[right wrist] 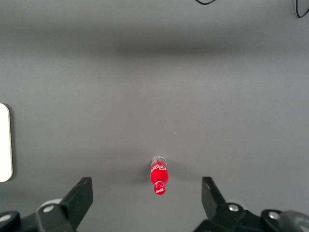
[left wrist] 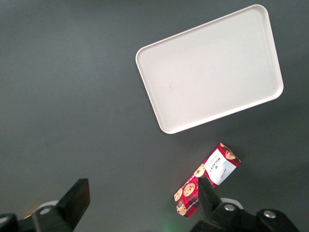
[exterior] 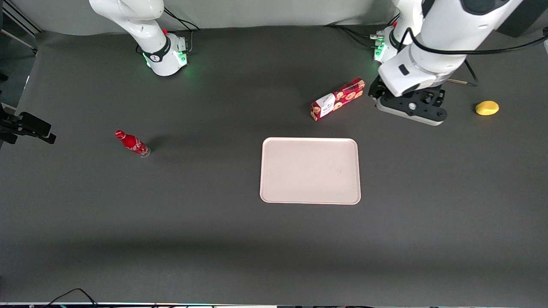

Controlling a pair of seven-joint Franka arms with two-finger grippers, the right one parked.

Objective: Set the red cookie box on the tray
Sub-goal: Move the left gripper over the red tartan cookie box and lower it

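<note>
Count: one red cookie box (exterior: 338,99), one tray (exterior: 310,170), one small red bottle (exterior: 132,143), one yellow object (exterior: 486,108); all on the dark table (exterior: 214,222). Red cookie box lies flat on the table, not on the tray; it sits farther from the front camera than the tray, near it but apart, angled, white-label end closer to the tray. Tray holds nothing. Left gripper (left wrist: 140,198) hangs above the table just beside the box, toward the working arm's end; fingers (left wrist: 77,195) spread wide, nothing between them. Bottle lies toward the parked arm's end; yellow object toward the working arm's end.
</note>
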